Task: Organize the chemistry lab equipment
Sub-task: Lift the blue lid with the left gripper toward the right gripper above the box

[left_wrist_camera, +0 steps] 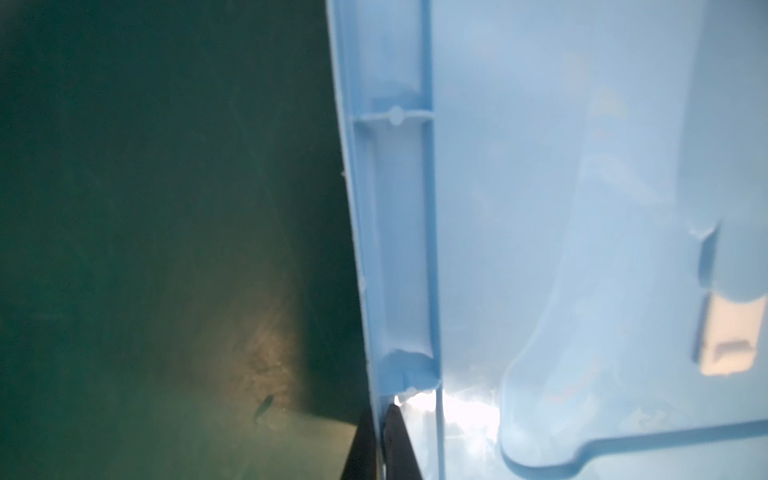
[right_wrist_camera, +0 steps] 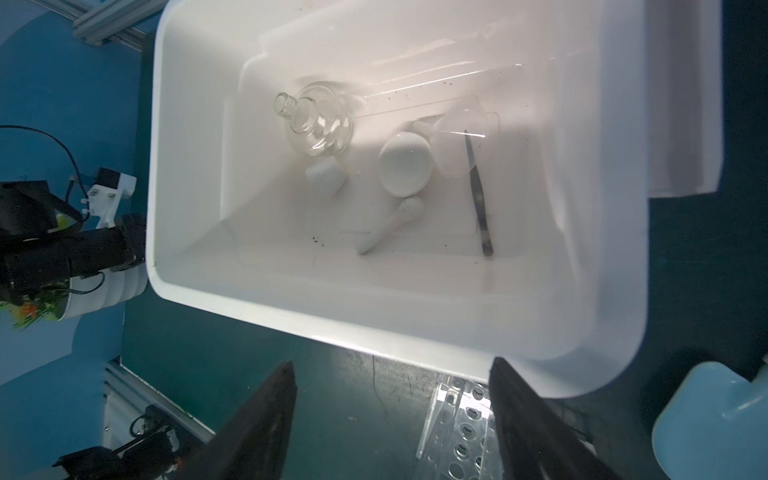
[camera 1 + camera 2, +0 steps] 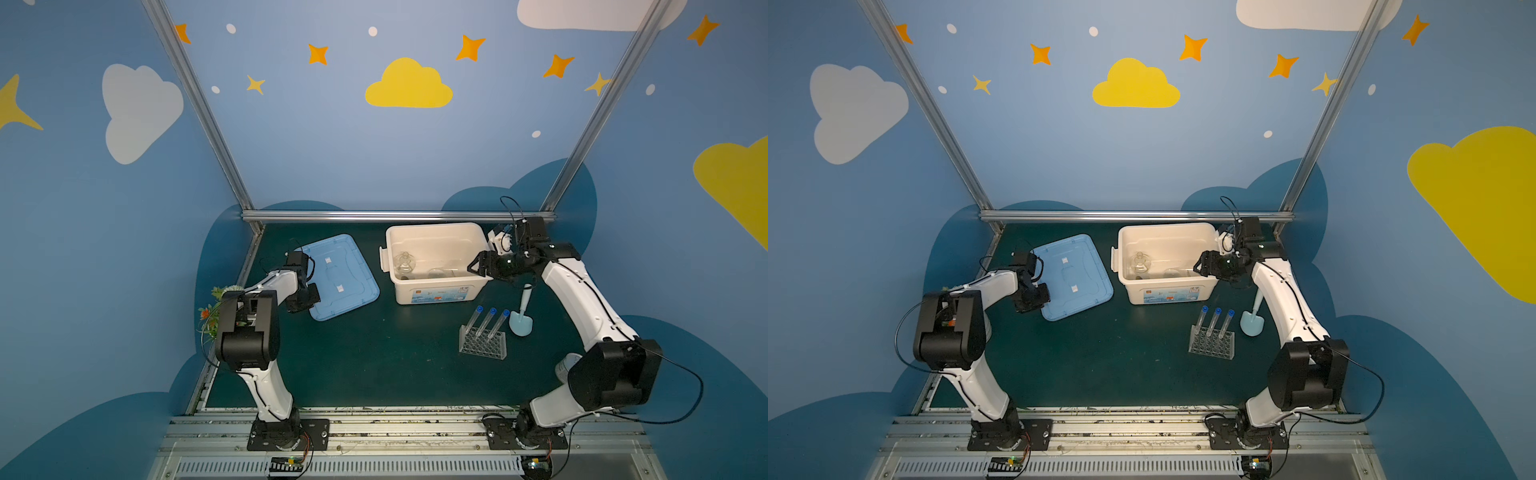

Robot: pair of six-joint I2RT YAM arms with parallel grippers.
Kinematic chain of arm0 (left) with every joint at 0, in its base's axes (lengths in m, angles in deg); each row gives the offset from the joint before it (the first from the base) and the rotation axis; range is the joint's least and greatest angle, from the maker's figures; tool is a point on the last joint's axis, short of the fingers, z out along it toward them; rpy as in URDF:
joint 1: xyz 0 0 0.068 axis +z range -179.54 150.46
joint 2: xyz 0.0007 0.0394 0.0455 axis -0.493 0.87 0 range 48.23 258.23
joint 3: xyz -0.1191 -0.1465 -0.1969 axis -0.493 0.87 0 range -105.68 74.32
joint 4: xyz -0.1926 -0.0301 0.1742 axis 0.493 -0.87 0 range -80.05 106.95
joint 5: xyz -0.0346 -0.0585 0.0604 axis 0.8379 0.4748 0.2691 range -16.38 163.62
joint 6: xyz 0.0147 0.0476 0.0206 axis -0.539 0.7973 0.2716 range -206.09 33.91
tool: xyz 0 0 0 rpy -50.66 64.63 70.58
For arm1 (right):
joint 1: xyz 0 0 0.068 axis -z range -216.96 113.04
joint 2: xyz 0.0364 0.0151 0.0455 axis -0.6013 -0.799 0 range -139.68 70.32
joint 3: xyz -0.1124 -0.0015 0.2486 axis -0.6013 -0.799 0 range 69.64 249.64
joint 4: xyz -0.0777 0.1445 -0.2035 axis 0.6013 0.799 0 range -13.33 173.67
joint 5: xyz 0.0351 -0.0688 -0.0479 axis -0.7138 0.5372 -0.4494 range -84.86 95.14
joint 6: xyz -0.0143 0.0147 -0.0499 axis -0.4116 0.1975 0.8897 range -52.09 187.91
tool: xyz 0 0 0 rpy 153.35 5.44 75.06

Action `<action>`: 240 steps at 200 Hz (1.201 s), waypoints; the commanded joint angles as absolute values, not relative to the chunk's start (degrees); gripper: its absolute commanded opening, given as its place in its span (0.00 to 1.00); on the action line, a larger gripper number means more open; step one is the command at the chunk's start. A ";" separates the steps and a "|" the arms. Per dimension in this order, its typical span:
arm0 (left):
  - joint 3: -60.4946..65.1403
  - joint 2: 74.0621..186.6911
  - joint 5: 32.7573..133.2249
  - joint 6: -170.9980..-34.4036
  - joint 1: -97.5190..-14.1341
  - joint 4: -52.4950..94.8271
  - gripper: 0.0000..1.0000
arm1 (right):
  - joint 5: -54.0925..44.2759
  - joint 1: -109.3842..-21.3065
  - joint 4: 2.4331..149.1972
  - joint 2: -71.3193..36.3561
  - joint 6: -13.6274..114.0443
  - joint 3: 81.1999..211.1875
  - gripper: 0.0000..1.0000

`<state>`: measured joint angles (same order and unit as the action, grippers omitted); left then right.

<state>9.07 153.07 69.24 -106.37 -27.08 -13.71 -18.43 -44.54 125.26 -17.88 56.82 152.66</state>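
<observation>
My left gripper [image 1: 380, 415] is shut on the rim of the light blue lid [image 3: 340, 274], which lies left of the white bin [image 3: 436, 291]. Inside the bin are a glass flask [image 2: 320, 124], a clear funnel [image 2: 457, 141], a white bowl [image 2: 405, 166], a small cup [image 2: 326, 176], a white pestle [image 2: 390, 226] and thin tweezers [image 2: 478, 191]. My right gripper [image 2: 390, 365] hangs open and empty over the bin's right end. In front of the bin, three blue-capped test tubes [image 3: 486, 322] lean in the clear holed rack [image 3: 482, 345].
A light blue scoop [image 3: 520, 322] lies right of the rack. A potted flower plant [image 3: 210, 311] stands behind the left arm. A round tin [image 3: 567, 365] shows partly behind the right arm's elbow. An aluminium frame rail [image 3: 395, 216] bounds the back of the dark green mat.
</observation>
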 commanded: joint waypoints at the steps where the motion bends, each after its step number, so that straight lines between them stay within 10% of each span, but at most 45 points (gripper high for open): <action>1: 10.63 150.41 72.68 -105.30 -26.82 -12.79 0.03 | -24.01 -44.35 124.07 -16.65 55.90 152.78 0.73; 240: 8.05 115.33 74.62 -104.55 -26.96 -12.56 0.03 | -41.84 -55.47 101.80 -28.41 44.14 156.25 0.73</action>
<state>10.18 117.29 73.85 -105.14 -26.93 -13.90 -39.78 -54.92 104.28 -26.76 45.12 154.19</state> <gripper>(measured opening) 0.048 0.733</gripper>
